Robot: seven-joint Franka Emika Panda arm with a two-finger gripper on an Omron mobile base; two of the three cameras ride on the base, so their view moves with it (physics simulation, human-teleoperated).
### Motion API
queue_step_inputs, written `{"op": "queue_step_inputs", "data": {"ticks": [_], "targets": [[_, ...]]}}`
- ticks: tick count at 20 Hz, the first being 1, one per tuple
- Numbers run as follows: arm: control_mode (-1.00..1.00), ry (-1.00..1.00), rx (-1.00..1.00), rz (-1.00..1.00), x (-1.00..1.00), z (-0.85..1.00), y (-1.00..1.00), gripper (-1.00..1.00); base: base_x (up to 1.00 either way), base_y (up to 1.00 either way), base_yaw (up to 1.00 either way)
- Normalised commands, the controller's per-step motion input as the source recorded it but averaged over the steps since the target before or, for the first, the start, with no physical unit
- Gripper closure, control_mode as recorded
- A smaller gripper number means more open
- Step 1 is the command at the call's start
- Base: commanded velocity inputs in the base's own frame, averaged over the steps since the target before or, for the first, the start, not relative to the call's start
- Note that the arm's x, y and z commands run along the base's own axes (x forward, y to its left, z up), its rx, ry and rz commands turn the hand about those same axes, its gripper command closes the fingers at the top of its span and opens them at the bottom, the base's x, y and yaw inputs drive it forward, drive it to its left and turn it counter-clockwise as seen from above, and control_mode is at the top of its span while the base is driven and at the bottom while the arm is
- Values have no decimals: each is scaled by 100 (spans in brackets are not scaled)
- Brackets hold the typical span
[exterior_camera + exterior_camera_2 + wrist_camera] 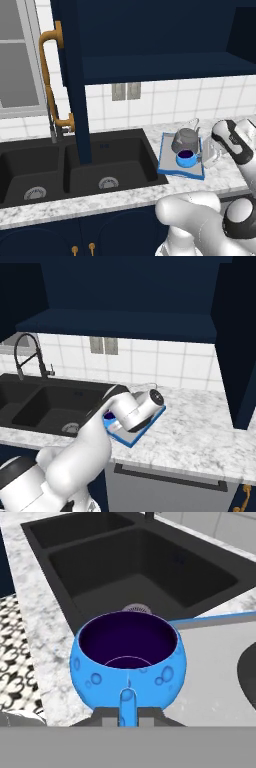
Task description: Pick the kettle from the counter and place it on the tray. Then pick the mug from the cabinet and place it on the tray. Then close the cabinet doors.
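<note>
Progress check, judged from the three views. Kettle (185, 140) stands on the tray (165, 159), at the tray's 12 o'clock end nearest the tiled wall; I count step one as done. Mug (186, 158) is held over the tray's 6 o'clock end, just beside the kettle; in the left base view it looks held just above the grey surface inside the blue rim; in the hand view the mug (128, 662) faces me with its handle at 6 o'clock, and the grey tray floor (220, 677) spreads to its 3 o'clock.

Gripper (128, 714): the two dark fingertips stand either side of the mug handle at the bottom of the hand view; they still pinch it; the tips are largely cut off by the frame edge. So step two is a lowering and a release away; my judgement, not an observation.

Left to do: the cabinet doors. The left door (75, 75) stands swung out over the sink (75, 170) at the tray's 9 o'clock, brass handle (52, 80) facing me; the right door (237, 341) hangs open at 3 o'clock in the right base view; the cabinet shelf (115, 323) is exposed between them. Neither is closed.

Writing: none readable; no brand, label or text on mug, kettle, tray or the counter (200, 426); the mug carries only bubble-like spots.
</note>
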Motion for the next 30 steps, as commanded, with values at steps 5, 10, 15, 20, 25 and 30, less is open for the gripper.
{"op": "queue_step_inputs", "data": {"ticks": [5, 10, 15, 20, 25, 30], "targets": [[-100, 0, -3, 0, 36, -30, -10, 100, 0, 0, 0], [-100, 0, 0, 0, 30, -24, -11, 100, 0, 0, 0], [-100, -1, 0, 0, 21, -23, -1, 100, 0, 0, 0], [-100, -2, 0, 0, 10, -16, -7, 100, 0, 0, 0], [-100, 0, 0, 0, 1, -14, -2, 100, 0, 0, 0], [-100, 0, 0, 0, 5, -15, 0, -100, 0, 0, 0]]}}
